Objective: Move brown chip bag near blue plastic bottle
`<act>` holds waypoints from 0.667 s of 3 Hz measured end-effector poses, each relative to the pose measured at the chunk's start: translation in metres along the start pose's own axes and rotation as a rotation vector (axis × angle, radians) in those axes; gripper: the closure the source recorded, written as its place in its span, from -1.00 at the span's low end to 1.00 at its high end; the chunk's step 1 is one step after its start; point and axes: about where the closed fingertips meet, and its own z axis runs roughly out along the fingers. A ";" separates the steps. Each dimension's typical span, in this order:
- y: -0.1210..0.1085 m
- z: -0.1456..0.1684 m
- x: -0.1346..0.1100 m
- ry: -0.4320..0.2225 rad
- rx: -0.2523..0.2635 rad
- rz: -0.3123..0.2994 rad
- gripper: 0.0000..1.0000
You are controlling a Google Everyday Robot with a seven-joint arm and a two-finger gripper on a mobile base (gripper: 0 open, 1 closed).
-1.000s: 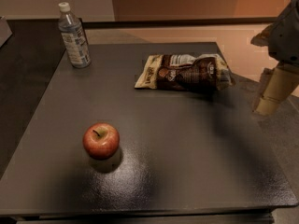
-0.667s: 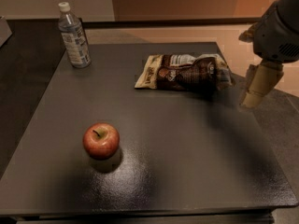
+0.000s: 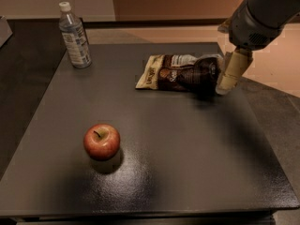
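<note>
The brown chip bag (image 3: 180, 73) lies flat at the far right of the dark table (image 3: 178, 144), its cream end pointing left. The blue plastic bottle (image 3: 74, 35) stands upright at the table's far left corner, well apart from the bag. My gripper (image 3: 229, 73) comes in from the upper right on its grey arm and hangs just at the right end of the bag, with its tan fingers (image 3: 232, 69) pointing down.
A red apple (image 3: 101, 141) sits on the near left part of the table. The table's right edge runs close behind the gripper, with tan floor beyond it. A dark counter runs along the left side.
My gripper has moved left from beyond the table's right edge to the right end of the chip bag. The bag, the bottle and the apple have not moved.
</note>
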 end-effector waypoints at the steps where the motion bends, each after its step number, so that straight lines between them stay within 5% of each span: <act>1: -0.028 0.019 -0.012 -0.028 -0.009 -0.014 -1.00; 2: -0.041 0.042 -0.017 -0.022 -0.042 -0.026 -1.00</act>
